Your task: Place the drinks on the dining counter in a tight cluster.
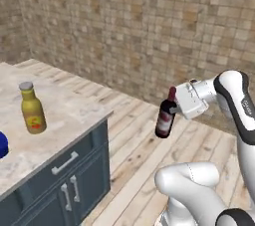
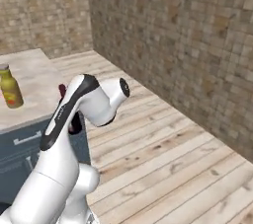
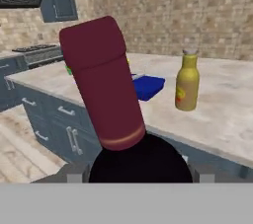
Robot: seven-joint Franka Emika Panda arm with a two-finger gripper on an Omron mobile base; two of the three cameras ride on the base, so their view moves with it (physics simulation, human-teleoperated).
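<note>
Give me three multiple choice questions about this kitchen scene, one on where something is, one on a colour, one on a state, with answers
1. Where is the tall mustard-yellow bottle with the grey cap?
A. on the floor
B. on the beige marble-topped island
C. in the gripper

2. What colour is the dark wine bottle's top?
A. red
B. green
C. white

3. The wine bottle is:
A. lying on the floor
B. standing on the island
C. held in the air

Answers: B, the mustard-yellow bottle stands on the island; A, the wine bottle has a red top; C, the gripper holds it above the floor.
</note>
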